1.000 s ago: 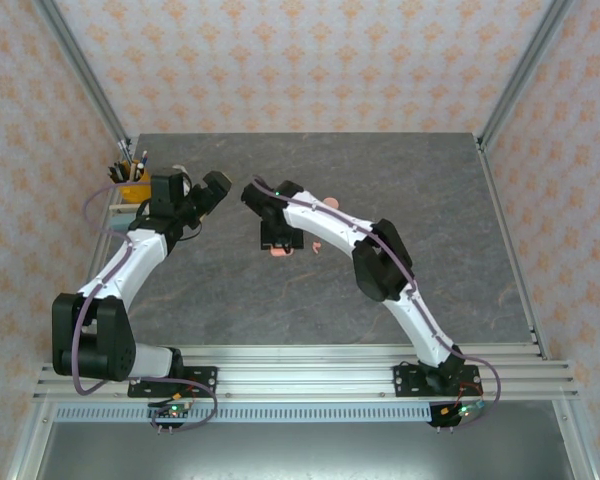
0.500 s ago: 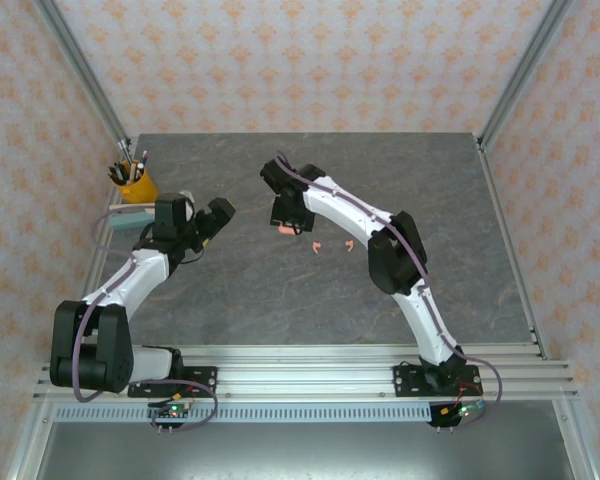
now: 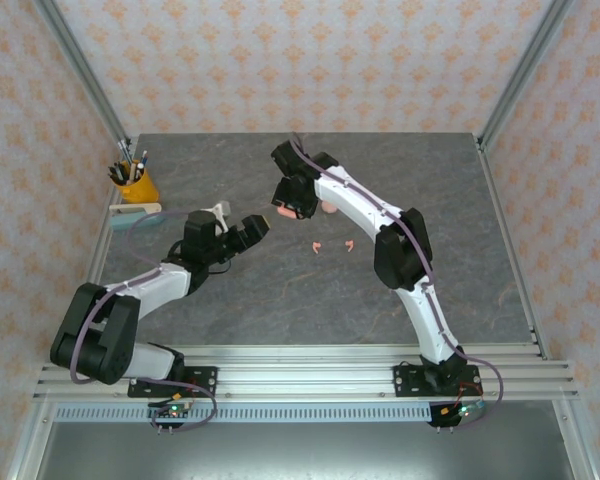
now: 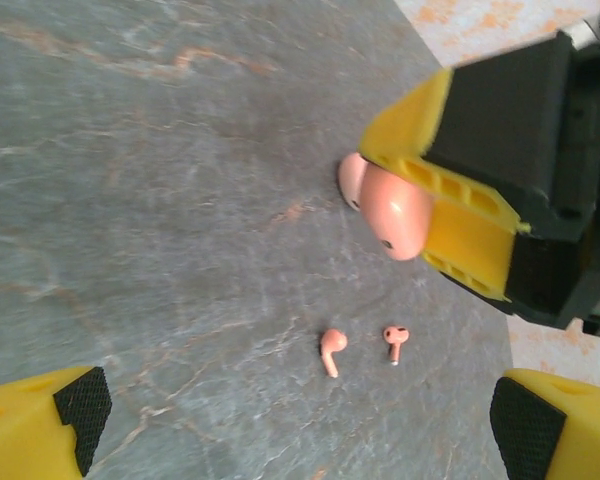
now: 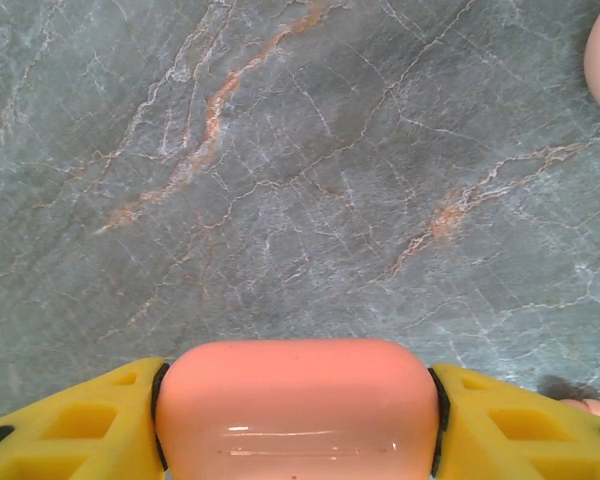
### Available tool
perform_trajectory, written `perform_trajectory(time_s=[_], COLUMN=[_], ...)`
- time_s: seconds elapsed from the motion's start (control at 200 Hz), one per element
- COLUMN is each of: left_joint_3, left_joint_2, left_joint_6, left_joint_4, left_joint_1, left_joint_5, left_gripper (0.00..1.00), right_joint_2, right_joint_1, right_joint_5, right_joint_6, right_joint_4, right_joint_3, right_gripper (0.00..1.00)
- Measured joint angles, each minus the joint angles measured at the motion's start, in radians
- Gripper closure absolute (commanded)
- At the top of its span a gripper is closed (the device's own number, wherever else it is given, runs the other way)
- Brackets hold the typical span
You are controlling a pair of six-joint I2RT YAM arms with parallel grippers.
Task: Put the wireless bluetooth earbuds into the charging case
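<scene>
R arm's just pulled back: the right gripper [image 3: 290, 197] has gone from mid-table up toward 12 o'clock. It takes the charging case [image 5: 297, 410] w/ it, pinched end to end between its yellow fingers [image 5: 70, 420]. That uncovers two earbuds [image 3: 318, 247] on the table [image 3: 460, 200] near centre, side by side but apart, approx 5 o'clock of the case. Meanwhile the L arm has swung in from the pen cup [image 3: 133, 185] at 9 o'clock. The left gripper [image 3: 252, 231] now sits low, jaws spread wide, nothing in them, aimed at 2 o'clock toward the held case. Reads as case secured, buds exposed, L side closing in on the held case; none in yet, prob. R arm is stretched long, elbow bent, wrist tipped down. A round pink object [image 3: 329, 207] lies just beside the held case, at 3 o'clock.
</scene>
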Motion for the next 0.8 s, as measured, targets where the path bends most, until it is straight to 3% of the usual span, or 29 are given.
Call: perform_trajectory(time_s=[0.385,0.801], left_joint_3=[-0.002,0.077], left_joint_2=[0.094,0.175], left_joint_6=[-0.014,-0.023], left_joint_4=[0.188,0.275], left_joint_1=[-0.034,-0.051], left_joint_5=[-0.049,-0.066], left_gripper=[0.2,0.25], right_joint_2=[0.0,-0.004], right_joint_1=[-0.035,-0.039], right_joint_5=[-0.096,-0.192], right_joint_6=[0.107,0.226], right_joint_4=[0.079,0.18], right_joint_3=[-0.001,-0.032], right_gripper=[0.43,0.43])
